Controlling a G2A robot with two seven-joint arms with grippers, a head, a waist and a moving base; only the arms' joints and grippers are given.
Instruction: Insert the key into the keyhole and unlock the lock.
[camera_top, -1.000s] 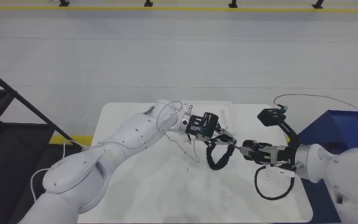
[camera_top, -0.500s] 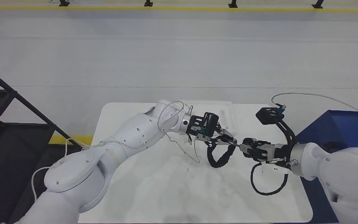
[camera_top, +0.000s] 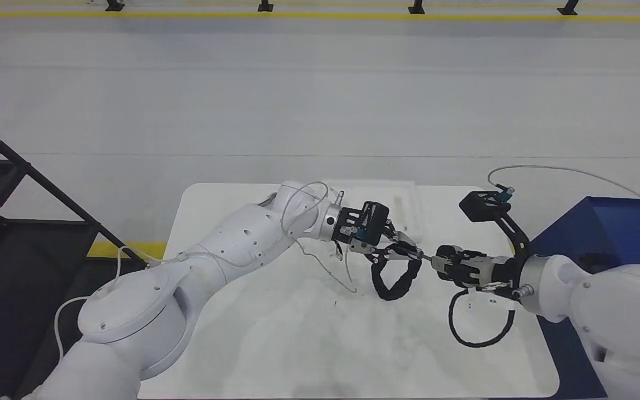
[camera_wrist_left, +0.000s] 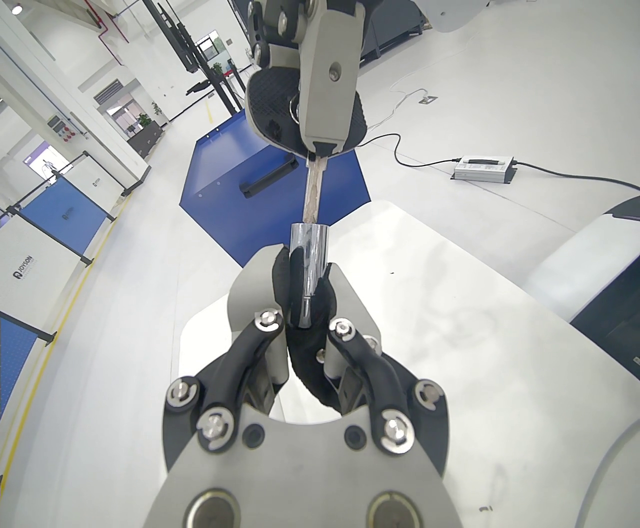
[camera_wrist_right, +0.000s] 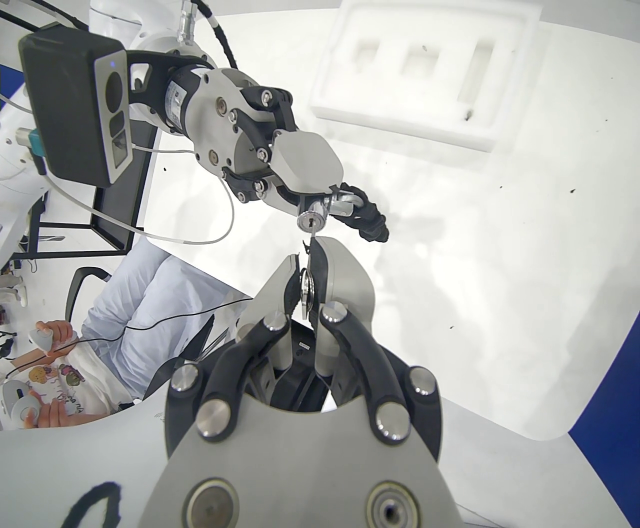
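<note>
Right hand (camera_wrist_right: 307, 256), closed on key (camera_wrist_left: 313, 192), is seen advanced slightly; key tip is now set at keyhole (camera_wrist_right: 311, 220) of lock (camera_wrist_left: 310, 250), gripped shut in left hand (camera_wrist_left: 300, 275) above desk (camera_wrist_left: 450, 325); insertion is judged barely begun

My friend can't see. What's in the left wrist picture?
The left gripper holds a shiny metal lock between its fingers. Facing it, the right gripper holds a key, whose tip meets the lock's end, above a white table.
</note>
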